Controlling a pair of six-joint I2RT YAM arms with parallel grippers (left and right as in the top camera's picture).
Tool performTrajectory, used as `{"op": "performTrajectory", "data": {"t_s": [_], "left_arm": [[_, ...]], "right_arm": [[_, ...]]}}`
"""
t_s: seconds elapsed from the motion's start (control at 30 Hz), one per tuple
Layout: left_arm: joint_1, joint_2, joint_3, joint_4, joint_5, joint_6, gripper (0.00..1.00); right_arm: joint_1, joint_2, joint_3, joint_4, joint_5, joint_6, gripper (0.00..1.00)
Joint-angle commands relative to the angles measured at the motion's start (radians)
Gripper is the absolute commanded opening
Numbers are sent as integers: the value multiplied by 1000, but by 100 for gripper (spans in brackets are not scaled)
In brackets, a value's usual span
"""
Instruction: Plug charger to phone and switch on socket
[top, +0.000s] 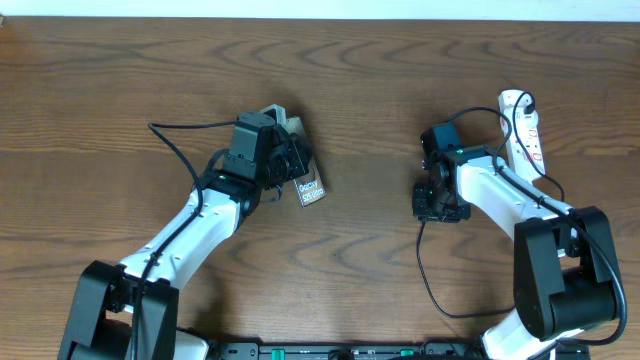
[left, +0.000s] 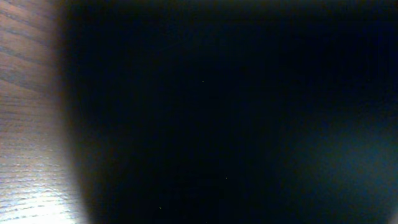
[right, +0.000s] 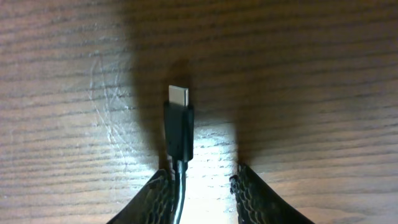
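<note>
- Two hands are over your desk (top: 380, 80). The left hand (top: 288, 160) sits over the phone (top: 312, 187), left of centre, and the phone's "Galaxy" end sticks out from under it.
- Your left wrist camera is almost all dark, with only a strip of wood at its left edge. You cannot tell whether that hand is apart or clamped.
- Right of centre, the right hand (right: 202, 186) hangs over bare wood, well apart from the phone. Its fingers (right: 255, 199) stand apart. The charger (right: 179, 124) runs against one finger, with its metal tip pointing away from the hand.
- Farthest right, the power strip (top: 525, 135) lies beside the right arm, with a black plug in its far end.
</note>
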Motion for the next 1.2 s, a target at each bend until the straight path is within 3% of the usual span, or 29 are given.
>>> {"op": "performTrajectory", "data": {"t_s": [0.0, 0.2, 0.3, 0.37, 0.57, 0.7, 0.73, 0.9, 1.07, 1.17], "left_arm": [[0, -8, 17, 6, -5, 23, 7], [0, -8, 17, 6, -5, 42, 7], [0, -8, 17, 6, -5, 42, 7], [0, -8, 17, 6, -5, 42, 7], [6, -8, 17, 62, 113, 41, 8], [27, -8, 17, 235, 350, 29, 7], [41, -8, 17, 331, 435, -26, 8], [71, -8, 17, 596, 522, -237, 7], [48, -8, 17, 803, 531, -323, 7], [35, -8, 17, 816, 526, -323, 7]], "right_arm": [[-14, 64, -27, 29, 38, 35, 30], [-14, 64, -27, 74, -25, 39, 17], [-14, 64, -27, 84, -44, 38, 3], [-14, 64, -27, 84, -69, 21, 1], [-82, -3, -26, 92, -483, -264, 1], [-164, -77, -26, 57, -920, -521, 1], [-192, -96, -27, 33, -1053, -609, 1], [-225, -102, -32, -48, -1403, -892, 1], [-213, -101, -39, -43, -1570, -971, 1], [-196, -102, -39, -20, -1571, -972, 1]]}}
